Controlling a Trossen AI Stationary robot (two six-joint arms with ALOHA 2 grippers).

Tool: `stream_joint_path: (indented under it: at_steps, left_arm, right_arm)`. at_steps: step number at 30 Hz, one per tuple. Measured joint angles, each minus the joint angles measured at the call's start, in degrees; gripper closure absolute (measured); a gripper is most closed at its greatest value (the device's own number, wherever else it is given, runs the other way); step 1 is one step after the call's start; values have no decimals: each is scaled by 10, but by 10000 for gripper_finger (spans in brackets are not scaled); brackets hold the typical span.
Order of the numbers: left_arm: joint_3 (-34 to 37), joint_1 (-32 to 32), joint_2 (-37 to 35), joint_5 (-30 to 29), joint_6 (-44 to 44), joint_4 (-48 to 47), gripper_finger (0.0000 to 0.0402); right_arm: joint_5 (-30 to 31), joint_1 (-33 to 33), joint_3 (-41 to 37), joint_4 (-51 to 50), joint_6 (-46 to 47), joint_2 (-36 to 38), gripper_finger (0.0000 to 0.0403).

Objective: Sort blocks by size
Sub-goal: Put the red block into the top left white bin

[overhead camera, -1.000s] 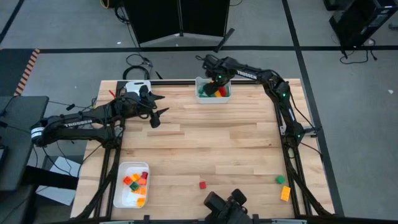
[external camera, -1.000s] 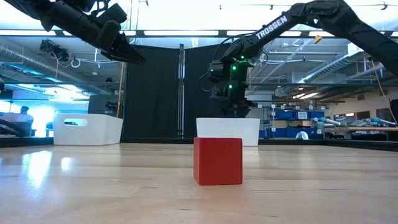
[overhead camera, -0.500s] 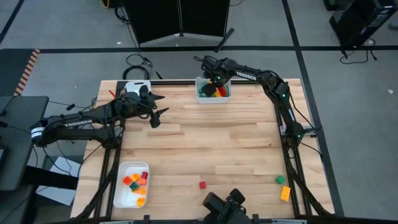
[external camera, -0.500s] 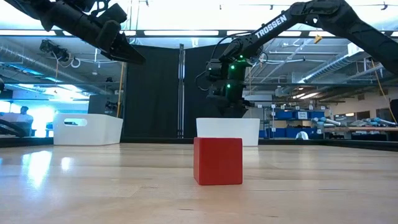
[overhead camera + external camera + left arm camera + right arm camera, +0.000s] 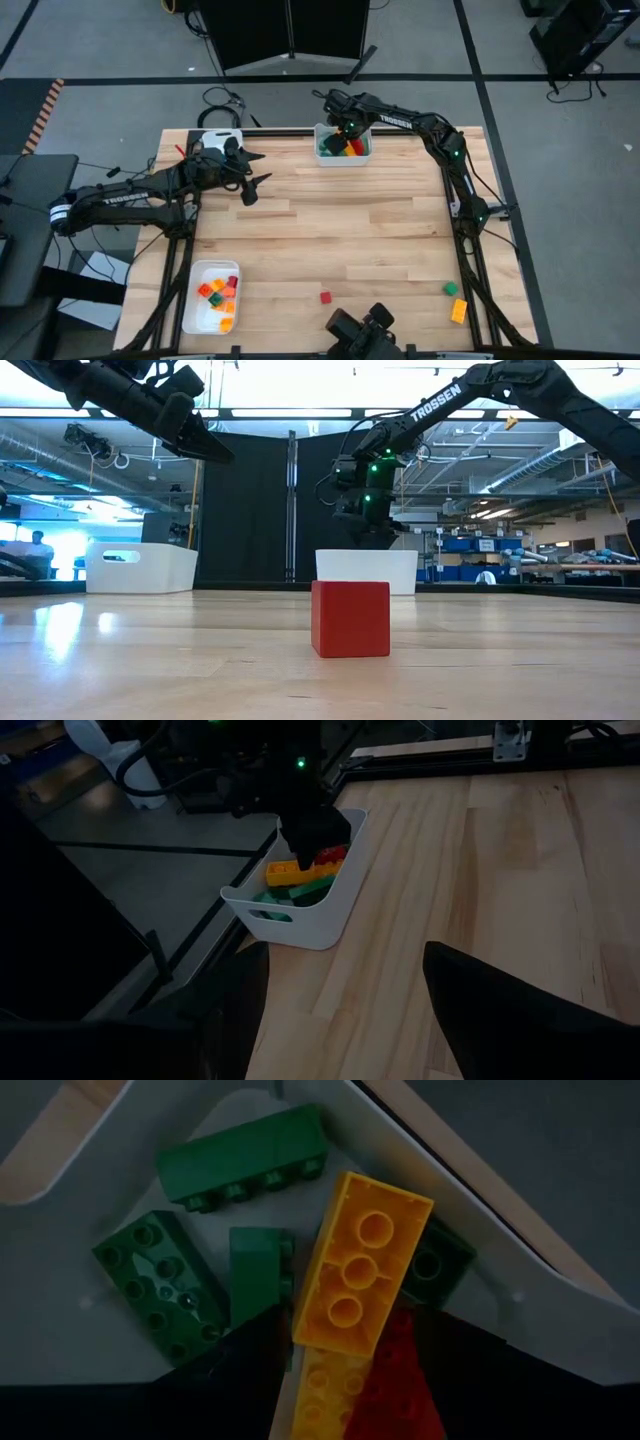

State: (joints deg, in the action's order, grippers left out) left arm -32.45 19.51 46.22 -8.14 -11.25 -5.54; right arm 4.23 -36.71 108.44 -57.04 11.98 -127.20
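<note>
Right gripper point(image 5: 345, 135) is our working tool at this moment, hanging directly over the white tray at the far edge point(image 5: 343, 159) of the table point(image 5: 340, 230). Its wrist camera looks straight down into that tray at a long yellow brick point(image 5: 362, 1267), several green bricks point(image 5: 245, 1158) and a red brick point(image 5: 400, 1380). Its fingers are partly open. Our left gripper point(image 5: 252, 172) waits above the far left part of the table with its two fingers point(image 5: 500, 995) spread and nothing between them, near a second white tray point(image 5: 213, 141) at the far left corner. As for progress, we judge the sort to be well under way but unfinished. The far tray holds the long bricks, and a third tray at the near left point(image 5: 195, 300) holds a handful of small red, orange and yellow blocks point(image 5: 218, 292). Three pieces are loose on the wood: a small red cube point(image 5: 325, 297) near the front edge, and off to the near right a small green block point(image 5: 450, 289) just beside an orange brick point(image 5: 458, 311). Those three, we reckon, are what remains to be picked up and binned.
</note>
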Motion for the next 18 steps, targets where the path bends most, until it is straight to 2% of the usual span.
stream_joint_path:
  at_steps: [18]
  left_arm:
    - [0, 0, 0, 0, 0, 0, 127]
  right_arm:
    - [0, 0, 0, -1, 5, 0, 176]
